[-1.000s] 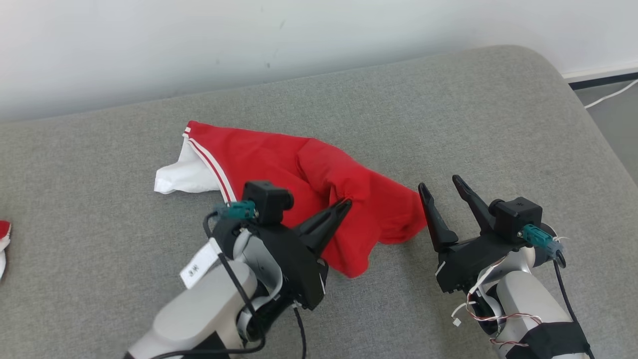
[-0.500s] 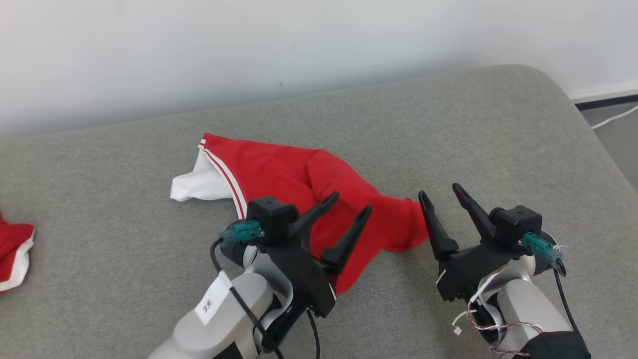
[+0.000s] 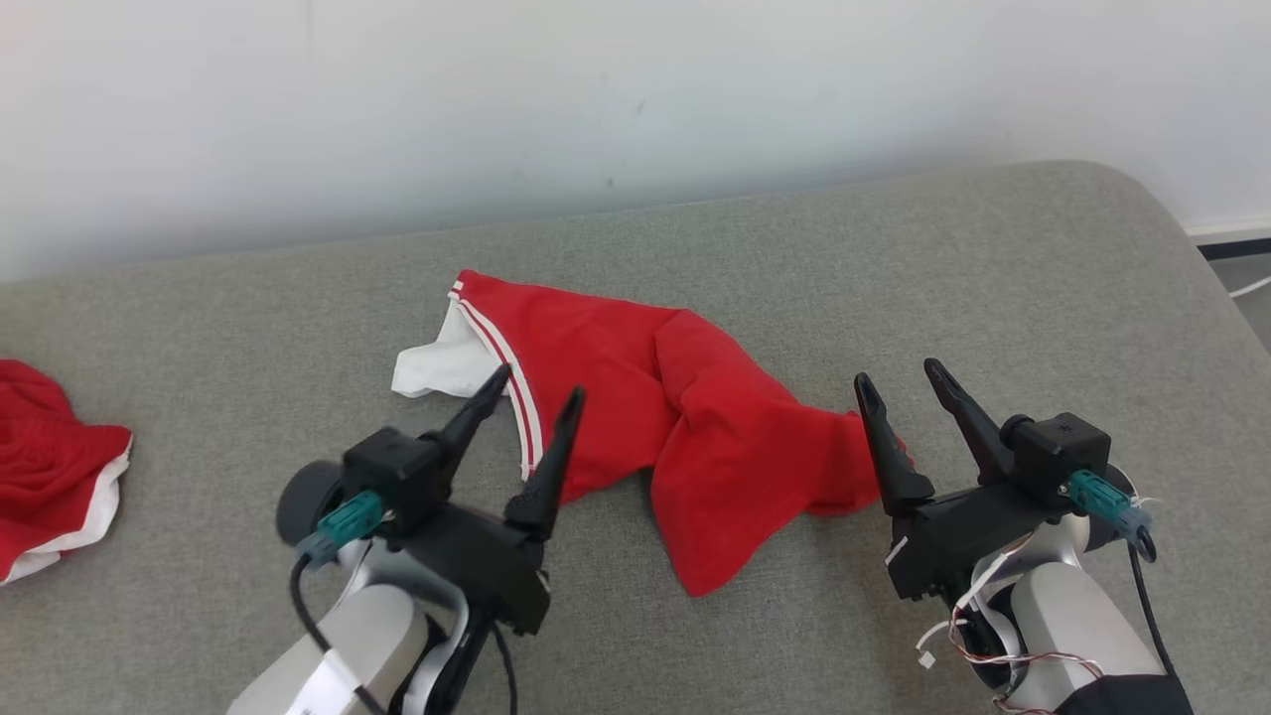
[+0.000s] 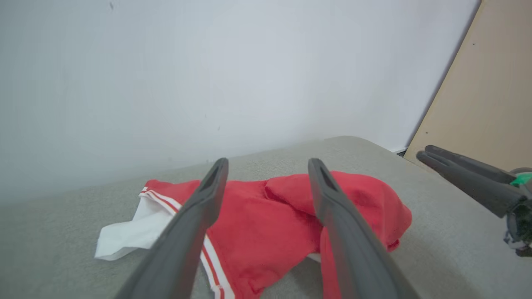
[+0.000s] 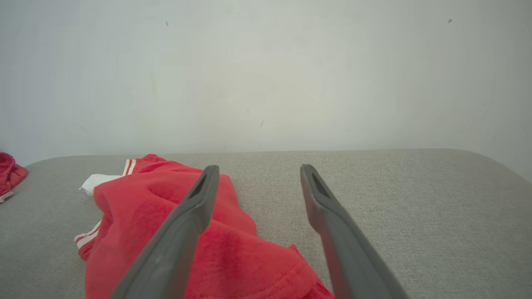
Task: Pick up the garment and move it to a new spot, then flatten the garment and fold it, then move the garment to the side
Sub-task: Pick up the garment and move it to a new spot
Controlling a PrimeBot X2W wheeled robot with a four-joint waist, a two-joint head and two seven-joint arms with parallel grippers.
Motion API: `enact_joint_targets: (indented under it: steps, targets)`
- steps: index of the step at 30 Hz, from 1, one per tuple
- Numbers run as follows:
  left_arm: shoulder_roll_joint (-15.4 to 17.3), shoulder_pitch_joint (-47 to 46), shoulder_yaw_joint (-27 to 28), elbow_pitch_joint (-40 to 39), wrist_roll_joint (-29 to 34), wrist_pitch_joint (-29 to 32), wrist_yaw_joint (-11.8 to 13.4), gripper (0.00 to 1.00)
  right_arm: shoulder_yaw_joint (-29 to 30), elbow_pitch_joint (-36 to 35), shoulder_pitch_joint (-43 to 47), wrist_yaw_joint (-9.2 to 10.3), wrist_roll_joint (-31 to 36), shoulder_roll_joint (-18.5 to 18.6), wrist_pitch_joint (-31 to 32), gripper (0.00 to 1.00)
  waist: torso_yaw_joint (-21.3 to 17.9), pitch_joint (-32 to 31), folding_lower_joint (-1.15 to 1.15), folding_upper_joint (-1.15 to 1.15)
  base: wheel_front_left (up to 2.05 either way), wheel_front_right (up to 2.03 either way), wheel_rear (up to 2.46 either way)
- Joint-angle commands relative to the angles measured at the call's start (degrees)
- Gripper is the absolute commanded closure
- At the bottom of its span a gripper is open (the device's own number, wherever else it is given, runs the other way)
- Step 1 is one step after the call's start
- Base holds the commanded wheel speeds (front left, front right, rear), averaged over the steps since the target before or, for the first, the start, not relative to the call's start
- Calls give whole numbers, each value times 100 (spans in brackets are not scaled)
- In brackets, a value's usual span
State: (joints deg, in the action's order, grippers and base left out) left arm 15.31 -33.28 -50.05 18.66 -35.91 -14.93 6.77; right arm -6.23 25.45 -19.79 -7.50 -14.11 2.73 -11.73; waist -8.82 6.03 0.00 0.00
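Observation:
A red garment (image 3: 655, 417) with white stripes and a white lining lies crumpled on the grey couch cushion (image 3: 894, 268). The left wrist view shows the garment (image 4: 257, 220) ahead of my fingers, and in the right wrist view the garment (image 5: 166, 220) spreads under the left finger. My left gripper (image 3: 536, 392) is open and empty, hovering at the garment's near left edge by the striped hem. At the garment's right end my right gripper (image 3: 899, 375) stands open and empty, and the right gripper (image 4: 469, 178) also shows at the right of the left wrist view.
A second red and white cloth (image 3: 50, 477) lies at the cushion's far left; this cloth (image 5: 10, 174) appears at the left edge of the right wrist view. A white wall (image 3: 596, 99) backs the cushion. The cushion's rounded corner and floor are at the far right.
My left gripper has opened, let go of the red garment and drawn back to the left. The garment now lies loose on the cushion. The camera has shifted, so the scene sits lower and further right.

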Motion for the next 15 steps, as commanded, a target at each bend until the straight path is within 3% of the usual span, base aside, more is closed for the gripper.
enact_joint_targets:
  steps: [1, 15]
  targets:
    - [72, 165, 145, -101, 96, -30, 72, 0, 43, -60, 66, 2, 34, 29, 13, 0, 43, -47, 0, 0, 0, 0, 0]
    - [350, 1290, 1150, -409, 568, -32, 401, 0, 245, -531, 486, 2, 184, 28, 247, 0, 215, -266, 0, 0, 0, 0, 0]
